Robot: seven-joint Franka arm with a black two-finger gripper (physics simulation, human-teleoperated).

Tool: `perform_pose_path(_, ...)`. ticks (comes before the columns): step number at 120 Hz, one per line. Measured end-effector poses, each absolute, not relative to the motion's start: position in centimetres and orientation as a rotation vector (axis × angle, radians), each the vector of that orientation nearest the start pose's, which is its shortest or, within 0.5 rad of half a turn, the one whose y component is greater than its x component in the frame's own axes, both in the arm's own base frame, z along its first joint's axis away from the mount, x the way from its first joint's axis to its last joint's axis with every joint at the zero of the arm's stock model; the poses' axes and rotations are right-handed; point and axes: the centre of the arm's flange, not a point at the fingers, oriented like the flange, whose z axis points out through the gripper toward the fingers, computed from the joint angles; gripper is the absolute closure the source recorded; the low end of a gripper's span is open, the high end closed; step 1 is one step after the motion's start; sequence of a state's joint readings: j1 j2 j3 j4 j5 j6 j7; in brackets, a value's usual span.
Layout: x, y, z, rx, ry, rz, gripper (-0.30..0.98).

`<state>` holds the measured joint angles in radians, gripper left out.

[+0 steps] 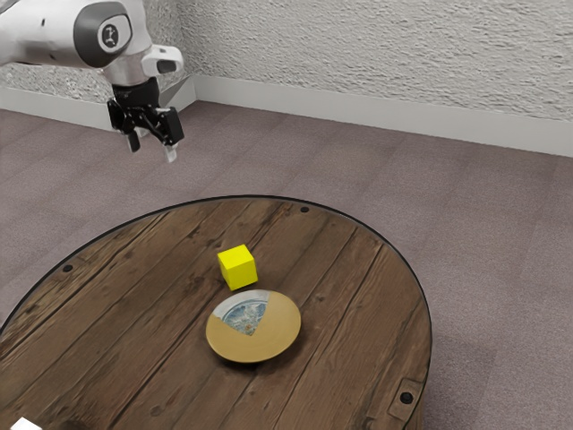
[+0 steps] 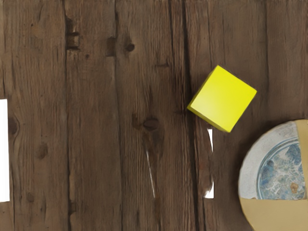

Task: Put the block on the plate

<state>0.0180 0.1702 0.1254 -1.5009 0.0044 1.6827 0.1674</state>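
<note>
Sharing the wooden table (image 1: 134,313): yellow block (image 1: 238,268); patterned plate (image 1: 260,345) near it.

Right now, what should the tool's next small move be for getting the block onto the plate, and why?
I'd shift the tool sideways until it's above the yellow block, before lowering. It looks open and empty, and the block is on the table beside the plate, off the wrist view's centre.

A smooth white arm (image 1: 31,31) with dark-grey joint cap (image 1: 87,34), round pale emblem (image 1: 110,36), black, pale-tipped fingers (image 1: 170,130).
</note>
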Motion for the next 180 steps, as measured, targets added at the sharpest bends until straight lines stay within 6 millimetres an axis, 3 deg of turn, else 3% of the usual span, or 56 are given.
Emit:
perform_pose_path(20, 61.0, 8.1, 57.0, -3.113, 0.067, -0.029, 0.0)
perform_pose_path(29, 61.7, 6.0, 55.8, -3.107, 0.137, -0.004, 0.0)
perform_pose_path(37, 62.9, 4.4, 53.0, -3.101, 0.201, 0.062, 0.0)
perform_pose_path(54, 66.1, 2.7, 44.5, -3.075, 0.399, 0.159, 0.0)
perform_pose_path(66, 66.6, 1.0, 39.8, -3.059, 0.572, 0.202, 0.0)
perform_pose_path(83, 66.9, 1.1, 35.5, -3.037, 0.72, 0.24, 0.0)
perform_pose_path(113, 69.2, -0.9, 29.3, -2.984, 0.943, 0.167, 0.0)
perform_pose_path(151, 70.1, -0.6, 25.6, -2.939, 1.049, 0.08, 0.0)
perform_pose_path(165, 70.2, -0.9, 25.5, -2.929, 1.074, 0.062, 0.25)
perform_pose_path(180, 69.9, -1.0, 25.7, -2.922, 1.089, 0.056, 0.25)
